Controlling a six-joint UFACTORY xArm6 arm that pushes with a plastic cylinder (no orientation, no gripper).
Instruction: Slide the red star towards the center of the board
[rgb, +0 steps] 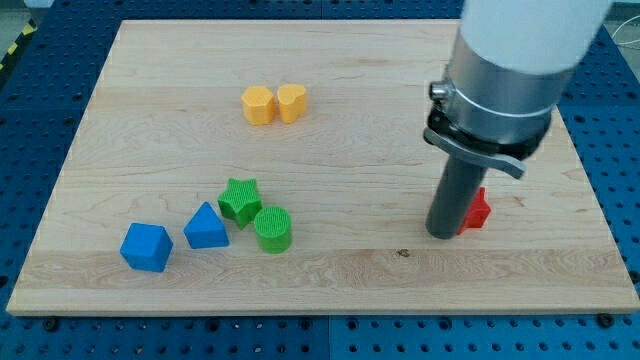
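Red star (478, 209), largely hidden behind the rod, is logged at the bench (330, 140) right; my tip (443, 235) is set touching its left side, no pincer being fitted; repositioning to the star's right is judged needed before a leftward push.

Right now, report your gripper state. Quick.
No gripper: I end in a rod. My tip holds nothing; it stands right beside the red star, on the star's left in the view.

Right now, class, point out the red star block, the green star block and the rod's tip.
red star block (479, 210): camera view, its visible right part beside the rod.
green star block (239, 198): camera view, its top face.
my tip (443, 235): camera view, the rod's lower end.
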